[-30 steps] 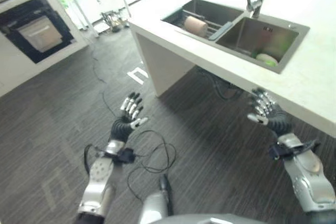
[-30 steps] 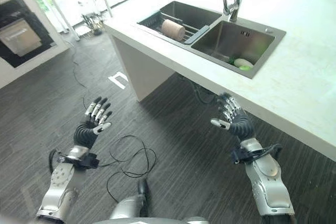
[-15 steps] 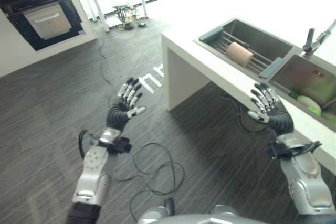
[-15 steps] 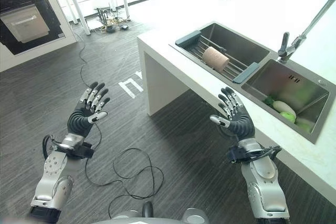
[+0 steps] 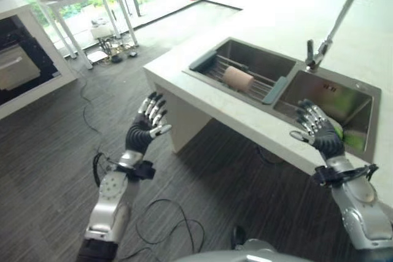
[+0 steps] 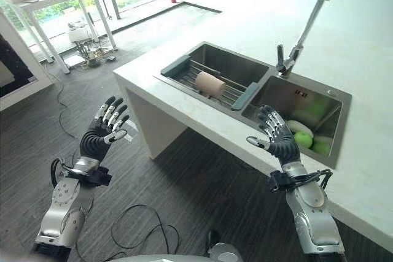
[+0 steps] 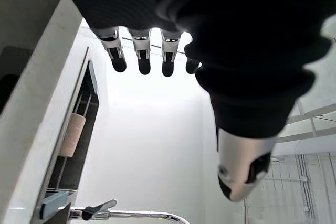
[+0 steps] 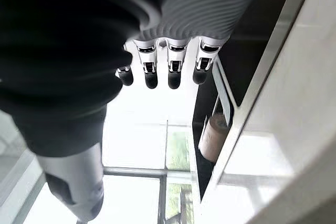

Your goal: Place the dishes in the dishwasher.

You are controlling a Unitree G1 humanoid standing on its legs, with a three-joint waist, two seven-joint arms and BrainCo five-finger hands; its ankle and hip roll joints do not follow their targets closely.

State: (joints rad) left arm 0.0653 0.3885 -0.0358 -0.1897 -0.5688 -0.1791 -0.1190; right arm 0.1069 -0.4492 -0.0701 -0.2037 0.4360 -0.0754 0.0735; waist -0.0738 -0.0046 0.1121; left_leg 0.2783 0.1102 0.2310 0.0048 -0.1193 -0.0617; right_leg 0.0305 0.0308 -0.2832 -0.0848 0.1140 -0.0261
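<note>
Scene: robot stands at a white desk [image 6: 184, 99] w/ a double sink [image 6: 258, 99]; dark wood floor below.
Food: pale vegetable [image 6: 299, 128] w/ green items beside it, lying in the right basin, low at its near-right corner. Exact count + shape too small to tell.
Left basin: wire rack [image 6: 212, 87] across it, w/ a tan cylinder [image 6: 210, 84] lying on its side on the rack, long axis roughly along the basin.
Tap: tall faucet [image 6: 295, 47] at the back, btwn the basins.
Key relation: food items lie just ahead of the right hand, slightly to its right + lower, down inside the basin. Right hand is much the nearer; left is well apart, out over the floor past the desk's end.
Right hand [image 6: 277, 139]: raised over the desk's near edge, palm fwd, fingers spread + straight, thumb out. Holds nothing, touches nothing.
Left hand [image 6: 104, 132]: raised in the air, fingers straight + spread, empty.
Dishwasher: can't tell which unit it is; dark-fronted appliance [image 5: 15, 69] sits in a cabinet at far left.
Progress (judgement): pickup not yet begun; likely next is right hand reaching fwd + down into the sink.
</note>
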